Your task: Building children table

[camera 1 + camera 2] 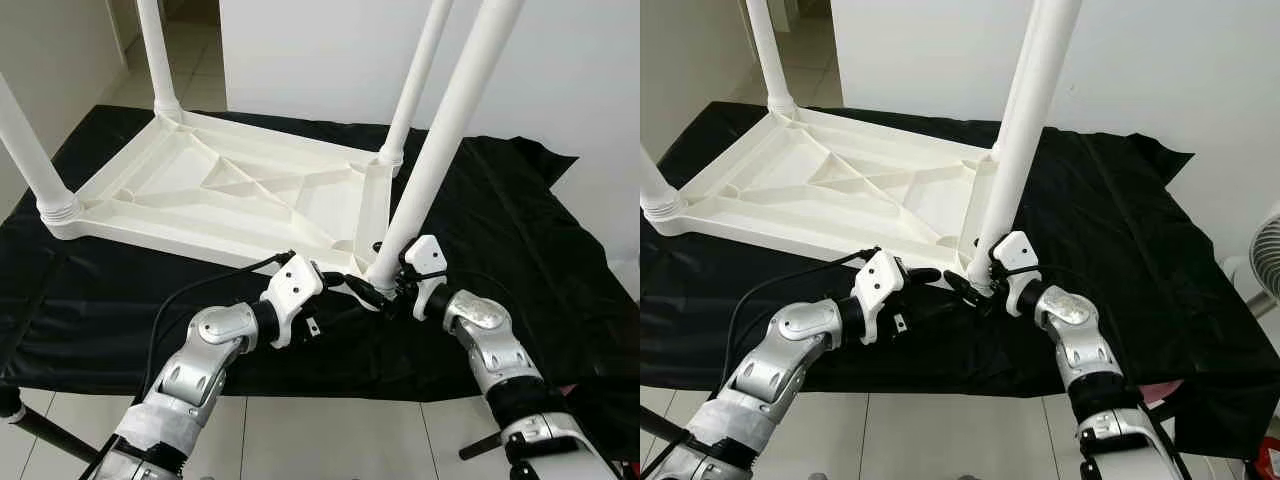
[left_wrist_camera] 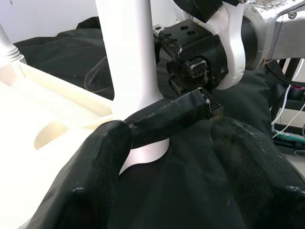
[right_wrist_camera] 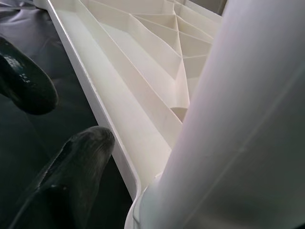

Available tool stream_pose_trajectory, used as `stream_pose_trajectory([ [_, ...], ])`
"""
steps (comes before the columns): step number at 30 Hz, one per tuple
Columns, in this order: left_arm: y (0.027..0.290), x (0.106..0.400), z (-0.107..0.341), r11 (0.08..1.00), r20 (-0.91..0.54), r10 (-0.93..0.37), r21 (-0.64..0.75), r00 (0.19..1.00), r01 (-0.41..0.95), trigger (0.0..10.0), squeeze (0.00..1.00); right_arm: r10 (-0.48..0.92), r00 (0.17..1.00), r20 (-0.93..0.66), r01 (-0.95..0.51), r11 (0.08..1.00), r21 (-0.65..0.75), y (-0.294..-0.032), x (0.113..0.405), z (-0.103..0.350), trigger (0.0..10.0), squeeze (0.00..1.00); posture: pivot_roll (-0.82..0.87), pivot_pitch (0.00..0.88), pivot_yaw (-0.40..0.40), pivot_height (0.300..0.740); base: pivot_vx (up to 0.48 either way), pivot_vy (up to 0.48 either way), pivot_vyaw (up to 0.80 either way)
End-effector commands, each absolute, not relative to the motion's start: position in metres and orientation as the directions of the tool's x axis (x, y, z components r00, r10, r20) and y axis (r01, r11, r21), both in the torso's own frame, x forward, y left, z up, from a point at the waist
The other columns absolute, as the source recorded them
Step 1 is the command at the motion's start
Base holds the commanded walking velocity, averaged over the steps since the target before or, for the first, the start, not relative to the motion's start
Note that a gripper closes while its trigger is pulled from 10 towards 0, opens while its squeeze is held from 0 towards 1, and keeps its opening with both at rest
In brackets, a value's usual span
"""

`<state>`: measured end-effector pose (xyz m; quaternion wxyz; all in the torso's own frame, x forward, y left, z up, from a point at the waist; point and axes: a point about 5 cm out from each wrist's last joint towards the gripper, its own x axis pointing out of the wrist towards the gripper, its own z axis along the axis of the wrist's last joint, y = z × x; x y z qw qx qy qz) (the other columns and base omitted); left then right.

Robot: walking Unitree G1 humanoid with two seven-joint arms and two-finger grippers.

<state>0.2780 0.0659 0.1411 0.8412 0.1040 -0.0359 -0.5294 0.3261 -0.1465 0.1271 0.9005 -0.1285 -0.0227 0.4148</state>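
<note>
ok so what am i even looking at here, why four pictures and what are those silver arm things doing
A humanoid robot is assembling a white plastic table. Two pictures come from cameras in its head, looking down; the other two come from cameras on its wrists, looking along the black fingers. The tabletop lies upside down on a black cloth with legs sticking up. Both grippers meet at the base of the nearest leg: the right gripper is against it, and the left gripper, fingers apart, reaches in from the other side. Whether the leg is firmly gripped can't be told.

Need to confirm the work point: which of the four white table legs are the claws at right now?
The near-right leg, the one closest to the robot. Both the left claw and right claw meet at its base; the other three legs stand untouched at the remaining corners.
</note>
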Motion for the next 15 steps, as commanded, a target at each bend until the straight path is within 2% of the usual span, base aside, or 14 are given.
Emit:
stream_pose_trajectory([
  [1,0.065,0.279,0.141,0.424,-0.046,-0.895,0.216,0.443,0.88,10.0,0.0,0.769,0.632,-0.097,-0.764,0.596,-0.246,-0.146,0.326,0.122,6.4,0.0,-0.02,0.0,-0.061,0.74,0.0,0.0,0.0],
  [3,0.066,0.279,0.141,0.424,-0.046,-0.895,0.217,0.443,0.879,10.0,0.0,0.776,0.623,-0.101,-0.771,0.588,-0.244,-0.146,0.326,0.121,6.4,0.0,-0.02,0.0,-0.061,0.74,0.0,0.0,0.0],
  [4,0.066,0.279,0.142,0.424,-0.046,-0.895,0.218,0.443,0.879,10.0,0.0,0.778,0.619,-0.106,-0.775,0.584,-0.241,-0.147,0.326,0.119,0.6,0.0,-0.02,0.0,-0.061,0.74,0.0,0.0,0.0],
  [8,0.066,0.28,0.142,0.423,-0.046,-0.895,0.22,0.443,0.879,10.0,0.0,0.786,0.608,-0.11,-0.784,0.573,-0.236,-0.147,0.325,0.116,0.6,0.0,-0.02,0.0,-0.06,0.74,0.0,0.0,0.0],
  [9,0.066,0.28,0.142,0.423,-0.047,-0.896,0.22,0.443,0.879,10.0,0.0,0.788,0.606,-0.112,-0.786,0.572,-0.233,-0.147,0.325,0.115,0.0,0.0,-0.02,0.0,-0.06,0.74,0.0,0.0,0.0],
  [14,0.066,0.279,0.142,0.419,-0.048,-0.897,0.219,0.439,0.881,10.0,0.0,0.768,0.633,-0.093,-0.765,0.604,-0.222,-0.153,0.321,0.111,0.0,0.0,-0.03,0.0,-0.057,0.74,0.0,0.0,0.0],
  [15,0.067,0.279,0.142,0.42,-0.048,-0.897,0.219,0.44,0.881,10.0,0.0,0.755,0.65,-0.08,-0.751,0.623,-0.219,-0.154,0.322,0.112,10.0,0.0,-0.03,0.0,-0.057,0.74,0.0,0.0,0.0],
])
